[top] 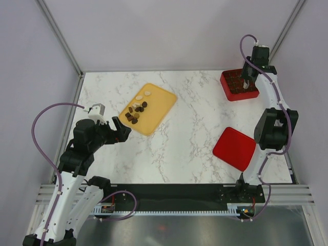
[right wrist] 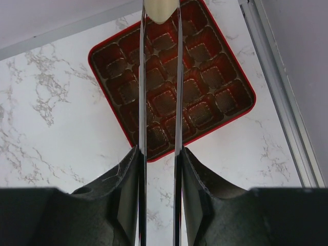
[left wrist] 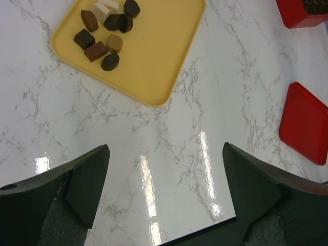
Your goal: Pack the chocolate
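Observation:
Several chocolate pieces [top: 136, 114], mostly dark brown with a few cream-white ones, lie on the yellow tray [top: 160, 102] at the table's back left. In the left wrist view the chocolate [left wrist: 107, 38] is bunched toward the tray's [left wrist: 159, 51] left corner. My left gripper [top: 124, 128] [left wrist: 165, 147] hangs open just short of the tray, with only bare table between its fingers. My right gripper [top: 249, 81] [right wrist: 160, 149] is shut on thin metal tongs [right wrist: 142, 92]. The tongs pinch a cream-white chocolate [right wrist: 160, 10] above the red gridded box [top: 239, 93] [right wrist: 205, 77], whose cells look empty.
A flat red lid [top: 234, 148] [left wrist: 305, 125] lies on the marble table at the right, between the box and the arm's base. A metal frame rail [right wrist: 277, 92] runs along the table's right edge beside the box.

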Available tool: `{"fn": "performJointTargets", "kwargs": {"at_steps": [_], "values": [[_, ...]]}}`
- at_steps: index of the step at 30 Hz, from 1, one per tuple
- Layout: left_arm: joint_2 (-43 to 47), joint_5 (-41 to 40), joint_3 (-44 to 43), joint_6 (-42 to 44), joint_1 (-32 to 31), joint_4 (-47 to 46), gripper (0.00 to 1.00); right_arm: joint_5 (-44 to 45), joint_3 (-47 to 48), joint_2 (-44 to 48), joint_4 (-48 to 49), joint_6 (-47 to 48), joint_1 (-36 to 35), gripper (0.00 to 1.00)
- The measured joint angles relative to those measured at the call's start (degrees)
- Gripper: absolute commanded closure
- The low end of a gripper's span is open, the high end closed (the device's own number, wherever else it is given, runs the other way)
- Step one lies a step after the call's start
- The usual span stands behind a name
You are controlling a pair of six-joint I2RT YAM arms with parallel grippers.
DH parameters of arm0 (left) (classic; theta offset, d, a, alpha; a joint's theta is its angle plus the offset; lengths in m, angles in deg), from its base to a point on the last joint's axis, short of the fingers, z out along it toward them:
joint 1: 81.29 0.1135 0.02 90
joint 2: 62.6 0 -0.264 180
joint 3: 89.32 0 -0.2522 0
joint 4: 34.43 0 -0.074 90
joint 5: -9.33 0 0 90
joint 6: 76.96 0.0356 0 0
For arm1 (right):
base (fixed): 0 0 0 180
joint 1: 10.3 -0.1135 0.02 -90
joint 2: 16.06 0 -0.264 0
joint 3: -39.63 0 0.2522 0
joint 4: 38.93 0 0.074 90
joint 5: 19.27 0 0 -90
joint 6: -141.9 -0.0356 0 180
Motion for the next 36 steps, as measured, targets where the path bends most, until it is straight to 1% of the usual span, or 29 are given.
{"fn": "performJointTargets", "kwargs": {"at_steps": [6,14,32,36], "values": [[0.0,0.0,0.0,0.0,0.0,0.0,0.0,-0.6,0.6,-3.6,-1.5,-0.2,1.2,0.65],[-0.1,0.0,0.0,0.0,0.0,0.0,0.0,-1.9,0.7,-6.2,-1.4,-0.1,1.2,0.65],[-0.2,0.0,0.0,0.0,0.0,0.0,0.0,-3.2,3.7,-9.4,-1.1,-0.1,2.0,0.62],[-0.2,0.0,0.0,0.0,0.0,0.0,0.0,-3.6,3.8,-10.4,-1.0,-0.1,2.3,0.58]]}}
